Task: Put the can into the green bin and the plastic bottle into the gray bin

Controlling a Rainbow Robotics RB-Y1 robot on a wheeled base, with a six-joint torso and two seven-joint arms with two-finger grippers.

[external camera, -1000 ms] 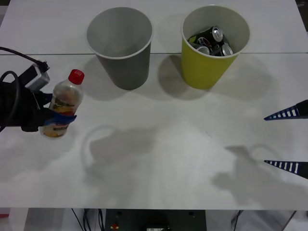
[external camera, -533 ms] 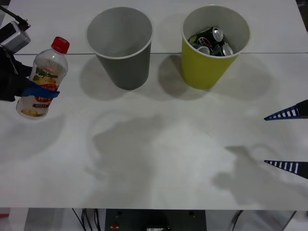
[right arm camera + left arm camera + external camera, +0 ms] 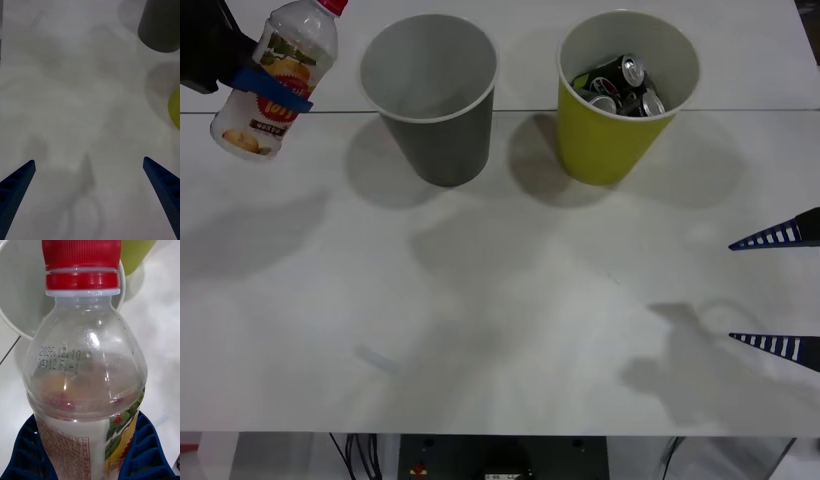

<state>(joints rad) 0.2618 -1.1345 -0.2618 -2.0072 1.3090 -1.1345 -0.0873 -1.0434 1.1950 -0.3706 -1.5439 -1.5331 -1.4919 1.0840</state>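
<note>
Here, one plastic bottle (image 3: 273, 82) hangs clear of the table, left of the gray bin (image 3: 429, 95), clamped in the left gripper (image 3: 268, 92), long axis tilted with its red cap toward that bin. One green bin (image 3: 626, 95), right of the gray bin, holds several cans (image 3: 618, 85). The right gripper (image 3: 776, 292) sits spread wide, far right of the gray bin.

You see the plastic bottle (image 3: 272, 82), clear with a red cap, held off the table and tilted, just left of the gray bin (image 3: 430, 95). That bin stands upright beside the yellow-green green bin (image 3: 615, 130), which holds several cans (image 3: 620, 85).
</note>
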